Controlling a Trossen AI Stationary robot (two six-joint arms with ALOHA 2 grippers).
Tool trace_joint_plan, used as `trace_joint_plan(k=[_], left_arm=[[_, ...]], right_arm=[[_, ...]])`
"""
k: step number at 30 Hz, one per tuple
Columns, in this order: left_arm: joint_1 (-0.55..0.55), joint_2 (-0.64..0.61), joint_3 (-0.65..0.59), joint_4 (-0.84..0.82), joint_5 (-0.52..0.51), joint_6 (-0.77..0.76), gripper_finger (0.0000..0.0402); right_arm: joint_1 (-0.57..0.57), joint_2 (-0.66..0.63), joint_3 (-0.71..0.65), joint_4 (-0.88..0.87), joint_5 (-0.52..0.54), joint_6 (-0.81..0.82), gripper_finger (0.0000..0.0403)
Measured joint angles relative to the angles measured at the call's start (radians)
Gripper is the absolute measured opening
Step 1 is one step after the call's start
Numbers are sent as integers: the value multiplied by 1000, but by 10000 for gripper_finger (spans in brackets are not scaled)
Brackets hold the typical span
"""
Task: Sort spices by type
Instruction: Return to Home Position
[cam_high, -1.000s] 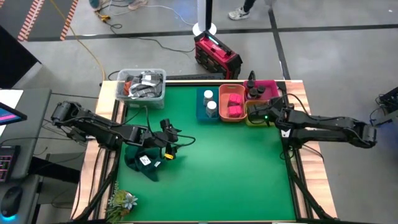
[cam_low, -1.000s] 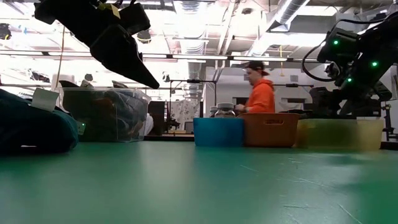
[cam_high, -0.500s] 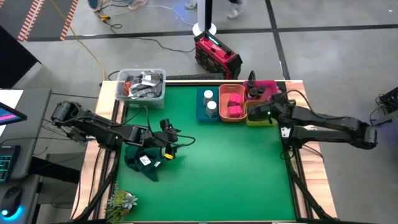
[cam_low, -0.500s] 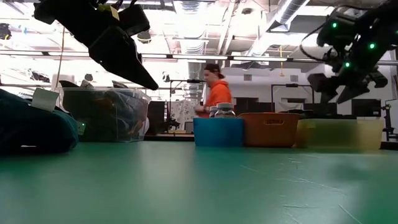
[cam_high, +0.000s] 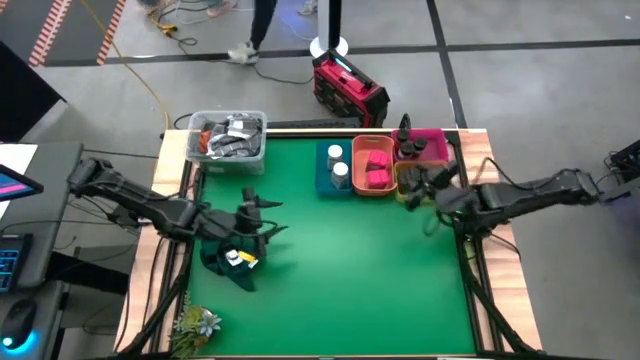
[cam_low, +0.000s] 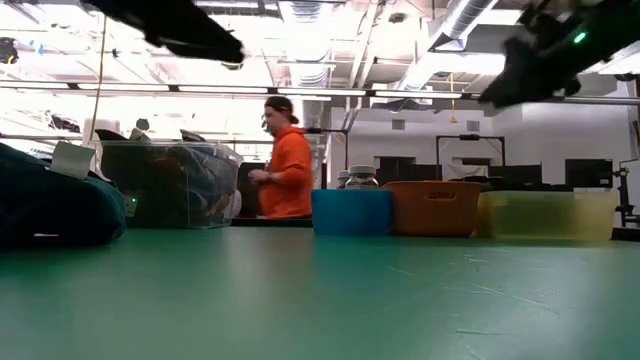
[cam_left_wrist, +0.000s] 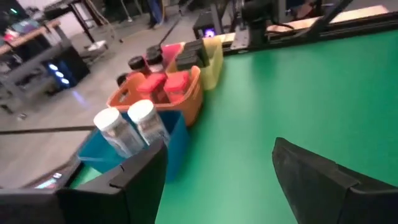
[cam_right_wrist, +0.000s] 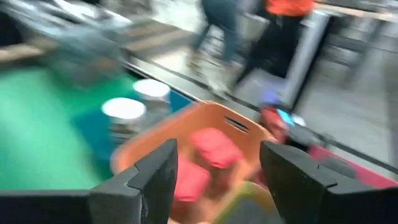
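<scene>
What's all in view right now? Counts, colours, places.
white-capped jars: two, clear, in blue bin
red-pink boxes: at least two, in orange bin
dark round jars: at least two, in pink bin
dark tins: several, grey, in yellow bin
clear tub: one, grey clutter inside, far-left table corner
cloth: one, dark green, white label, table's left side
plant: one, green, near-left table corner
case: one, red-black, floor beyond table
person: one, orange hoodie, behind table
left gripper: open, raised by cloth
right gripper: open, raised beside yellow bin
</scene>
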Motion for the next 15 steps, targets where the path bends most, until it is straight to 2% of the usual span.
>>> trace_joint_plan(k=[4, 8, 12, 15], left_arm=[[-21, -88, -103, 63, 0, -35, 272], [-14, -151, -234, 287, 29, 23, 271], [58, -163, -328, 510, 197, 60, 271], [150, -160, -333, 507, 286, 27, 271]], right_arm=[[175, -134, -56, 60, 2, -56, 256], [299, -265, -167, 184, 2, -120, 256], [339, -372, -291, 416, -23, -243, 255], [322, -420, -365, 584, -141, -335, 252]])
